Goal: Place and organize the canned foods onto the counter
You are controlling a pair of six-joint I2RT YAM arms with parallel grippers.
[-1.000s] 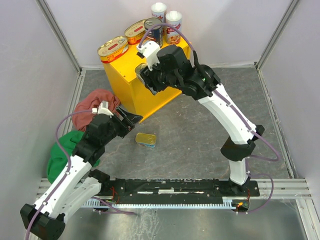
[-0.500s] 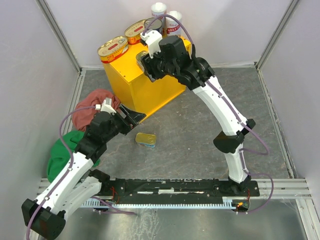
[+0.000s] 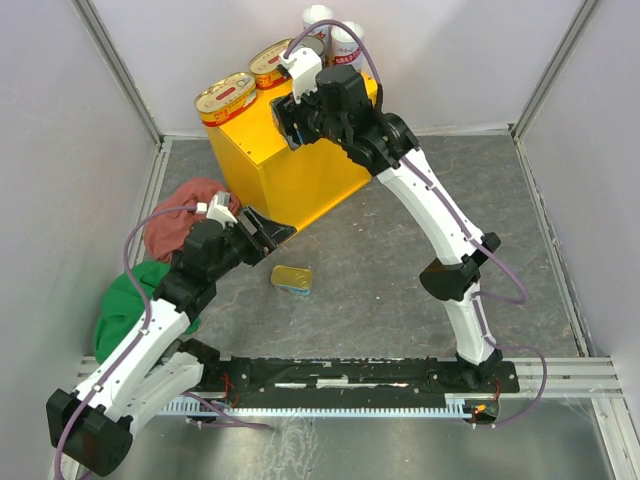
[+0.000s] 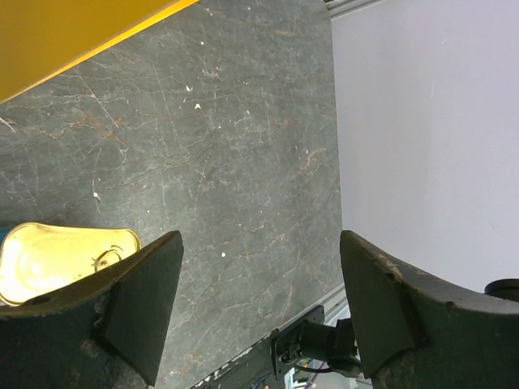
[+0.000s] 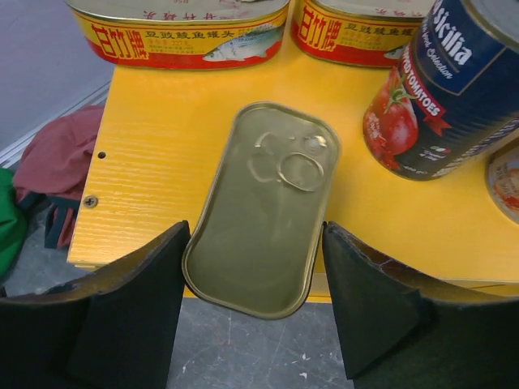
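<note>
Over the near edge of the counter (image 5: 162, 121), your right gripper (image 5: 255, 231) is opening around a rectangular gold tin (image 5: 259, 186), its fingers along the long sides.
Grip it and bring it further in, onto the bare yellow patch before the oval tins (image 5: 178, 32) and the tomato can (image 5: 438, 105), keep it flat, and let go only when it rests fully; its near end hangs past the edge. Your right arm reaches far forward, wrist turned down. Your left gripper (image 4: 259, 243) is well above the floor, spread wide and empty, to one side of the second rectangular tin (image 4: 57, 259) on the floor (image 4: 227, 162).
</note>
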